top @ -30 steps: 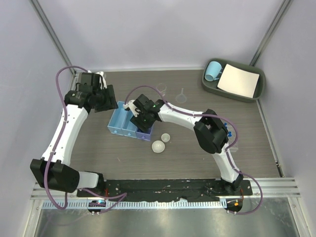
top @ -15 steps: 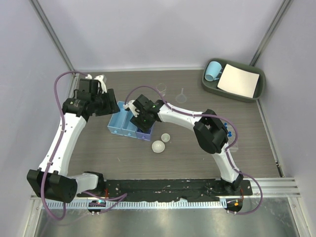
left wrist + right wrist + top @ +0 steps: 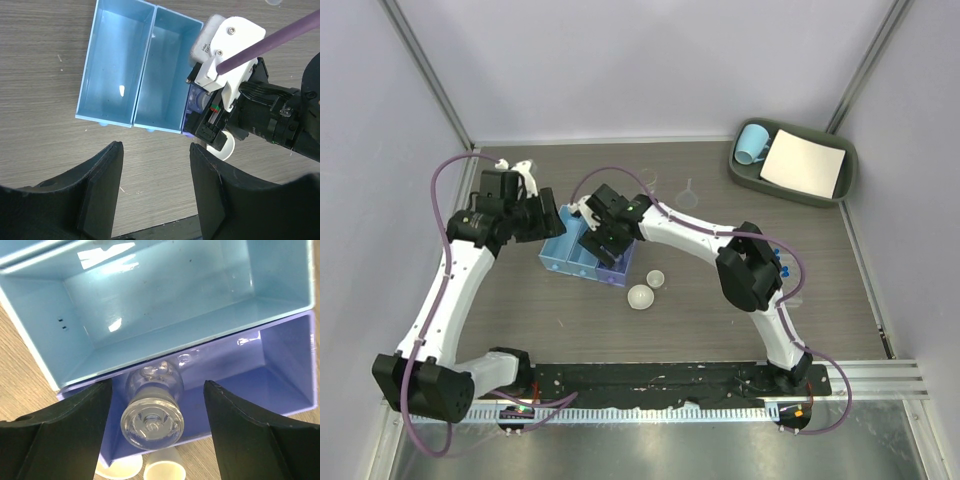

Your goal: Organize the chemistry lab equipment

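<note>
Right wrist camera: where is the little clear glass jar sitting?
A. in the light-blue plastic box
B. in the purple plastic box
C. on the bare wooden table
B: the little clear glass jar sits inside the purple plastic box, right beside the light-blue plastic box, which has nothing in it.

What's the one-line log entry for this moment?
left gripper: open, empty, over table | right gripper: open above purple bin | clear glass vessel: in purple bin, ungripped
</note>
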`<state>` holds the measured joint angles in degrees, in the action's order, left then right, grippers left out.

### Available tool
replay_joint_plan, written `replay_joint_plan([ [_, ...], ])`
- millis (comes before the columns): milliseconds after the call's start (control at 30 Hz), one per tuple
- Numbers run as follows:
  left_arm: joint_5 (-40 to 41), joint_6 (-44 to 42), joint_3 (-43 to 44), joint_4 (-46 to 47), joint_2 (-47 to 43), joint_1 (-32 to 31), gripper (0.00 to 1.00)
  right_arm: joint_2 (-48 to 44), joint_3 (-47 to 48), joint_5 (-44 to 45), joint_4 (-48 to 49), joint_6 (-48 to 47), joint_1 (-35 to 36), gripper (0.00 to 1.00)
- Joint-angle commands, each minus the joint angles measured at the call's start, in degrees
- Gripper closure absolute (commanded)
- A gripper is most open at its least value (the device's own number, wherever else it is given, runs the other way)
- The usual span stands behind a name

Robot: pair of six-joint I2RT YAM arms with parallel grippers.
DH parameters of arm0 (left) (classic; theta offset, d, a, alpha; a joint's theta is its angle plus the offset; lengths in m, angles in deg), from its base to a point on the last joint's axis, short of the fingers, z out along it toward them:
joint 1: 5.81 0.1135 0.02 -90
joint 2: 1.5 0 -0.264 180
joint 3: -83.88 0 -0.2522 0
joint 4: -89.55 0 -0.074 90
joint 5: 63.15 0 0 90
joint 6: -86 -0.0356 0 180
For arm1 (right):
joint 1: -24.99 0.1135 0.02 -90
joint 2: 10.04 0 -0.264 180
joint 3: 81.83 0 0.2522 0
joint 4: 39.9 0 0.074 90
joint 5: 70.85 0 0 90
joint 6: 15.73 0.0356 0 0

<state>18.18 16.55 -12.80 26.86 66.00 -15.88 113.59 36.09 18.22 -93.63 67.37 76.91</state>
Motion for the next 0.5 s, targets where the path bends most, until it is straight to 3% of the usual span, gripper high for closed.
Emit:
replay_joint_plan([
  [0, -1.6, -0.4, 0.0, 3.6, -3.0, -0.1, 0.40, -4.8, 6.2, 0.7, -4.1, 1.7, 0.4, 0.20],
  [200, -0.9, -0.4, -2.1, 5.2, -4.7, -0.2, 0.40, -6.4, 15.6, 4.3, -12.3, 3.1, 0.5, 0.13],
  [467, -2.8, 0.8, -8.8, 10.2, -8.5, -0.1, 0.39, -5.7, 28.8, 18.3, -15.3, 11.6, -2.9, 0.04],
])
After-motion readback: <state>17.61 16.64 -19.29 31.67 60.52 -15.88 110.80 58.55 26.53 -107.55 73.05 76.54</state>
